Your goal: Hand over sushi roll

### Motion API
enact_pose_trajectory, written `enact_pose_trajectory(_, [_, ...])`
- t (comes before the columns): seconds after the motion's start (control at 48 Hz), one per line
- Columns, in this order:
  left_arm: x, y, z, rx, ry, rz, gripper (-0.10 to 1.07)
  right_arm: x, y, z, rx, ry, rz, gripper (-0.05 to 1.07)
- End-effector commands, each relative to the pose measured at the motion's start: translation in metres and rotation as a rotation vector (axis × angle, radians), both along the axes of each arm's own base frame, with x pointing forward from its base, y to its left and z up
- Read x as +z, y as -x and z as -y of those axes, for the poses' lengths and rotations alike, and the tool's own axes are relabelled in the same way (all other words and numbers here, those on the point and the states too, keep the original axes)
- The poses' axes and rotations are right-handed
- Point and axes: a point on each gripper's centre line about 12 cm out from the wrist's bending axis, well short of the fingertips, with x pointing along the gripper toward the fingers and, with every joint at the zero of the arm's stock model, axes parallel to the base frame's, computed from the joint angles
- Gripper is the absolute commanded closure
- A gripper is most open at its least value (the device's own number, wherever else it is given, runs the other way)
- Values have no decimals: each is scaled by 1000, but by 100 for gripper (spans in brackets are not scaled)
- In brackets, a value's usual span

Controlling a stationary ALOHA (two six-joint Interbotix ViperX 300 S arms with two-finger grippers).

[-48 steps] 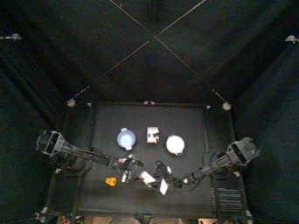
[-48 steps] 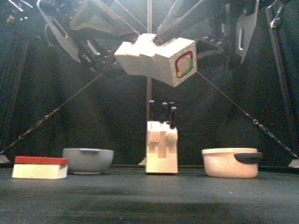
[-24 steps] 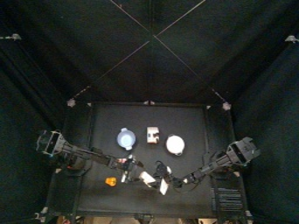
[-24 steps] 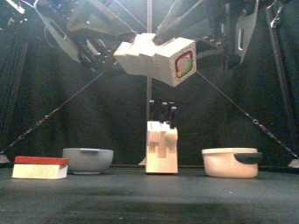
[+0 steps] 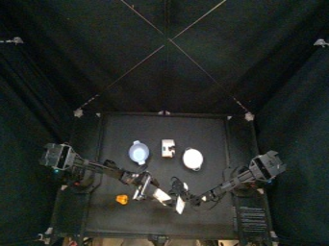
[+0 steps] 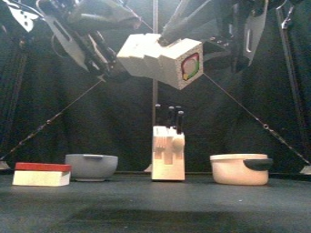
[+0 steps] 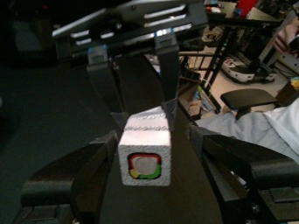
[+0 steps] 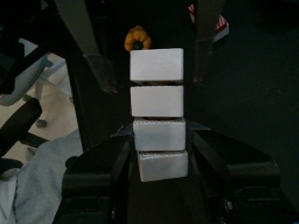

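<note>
White segmented sushi roll, red-and-green ringed end face, aloft at upper centre of the front view. Clamped at both sides by my right gripper. My left gripper: jaws spread wide, flanking the roll's end, no grip. Beyond, on the table: red-topped block lower left, grey bowl, knife block centre, white pot lower right.

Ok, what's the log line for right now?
stage: handover in air | sushi roll: held up by right gripper | left gripper: jaws open at roll's end, not gripping
</note>
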Motion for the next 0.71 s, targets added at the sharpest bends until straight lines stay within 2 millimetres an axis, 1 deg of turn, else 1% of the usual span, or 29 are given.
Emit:
enact_pose_trajectory(0.0, [6,-10,-5,-6,12,23,0,17,-4,0,-2,-11,43,36])
enact_pose_trajectory(0.083, [1,-14,-5,-18,10,11,0,17,-4,0,-2,-11,43,36])
enact_pose_trajectory(0.208, [1,-18,-4,-27,8,12,0,17,-4,0,-1,-13,42,36])
enact_pose_trajectory(0.417, [1,-17,-4,-27,12,8,1,17,-4,0,-1,-12,43,36])
enact_pose_trajectory(0.521, [1,-17,-3,-32,18,5,3,17,-5,1,-6,-12,42,36])
enact_pose_trajectory(0.625, [1,-17,-1,-51,13,6,10,16,-5,3,-10,-14,40,36])
enact_pose_trajectory(0.688, [3,-16,1,-71,15,16,18,15,-5,3,-12,-13,37,36])
